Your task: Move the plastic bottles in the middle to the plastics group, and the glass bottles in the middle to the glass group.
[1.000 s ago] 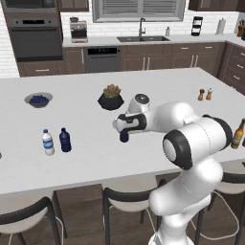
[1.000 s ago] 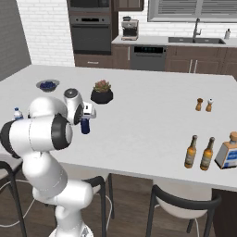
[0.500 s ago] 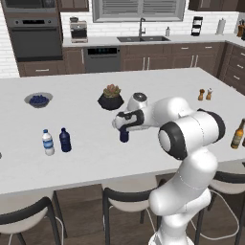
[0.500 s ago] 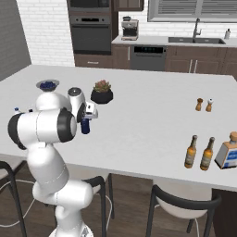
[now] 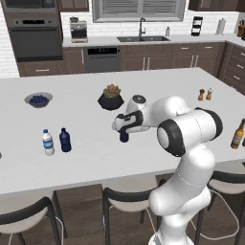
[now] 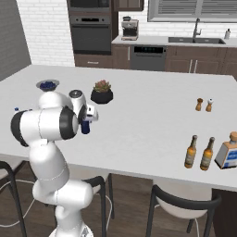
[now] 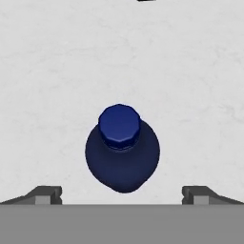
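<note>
Navy bottle (image 7: 122,152) in the middle of the island counter (image 5: 158,91) stands upright, cap on, seen from straight above in the hand view. Gripper (image 7: 122,195) hangs directly over it, fingertips (image 7: 45,194) spread wide, one on each side of the bottle, neither touching it. Nothing held.

Landmark: the potted succulent (image 5: 111,97) in its dark bowl. In the left base view the same navy bottle (image 5: 124,136) sits just in front of the plant, toward the stools, mostly covered by the hand (image 5: 125,125). In the right base view it shows as a dark blue sliver (image 6: 85,127) below the hand.

Second navy bottle (image 5: 65,140) stands well left of the plant and nearer the front edge, just beside the clear water bottle (image 5: 47,142) with the blue label. The two are close but apart.

Blue bowl (image 5: 38,99) is left of the plant, about level with it. Two small shakers (image 5: 205,94) sit far right of the plant. Two amber beer bottles (image 6: 198,152) stand far right and forward of the plant near the front edge, next to a squat bottle with a blue label (image 6: 228,155). One amber bottle (image 5: 238,135) shows at the right edge of the left base view.
</note>
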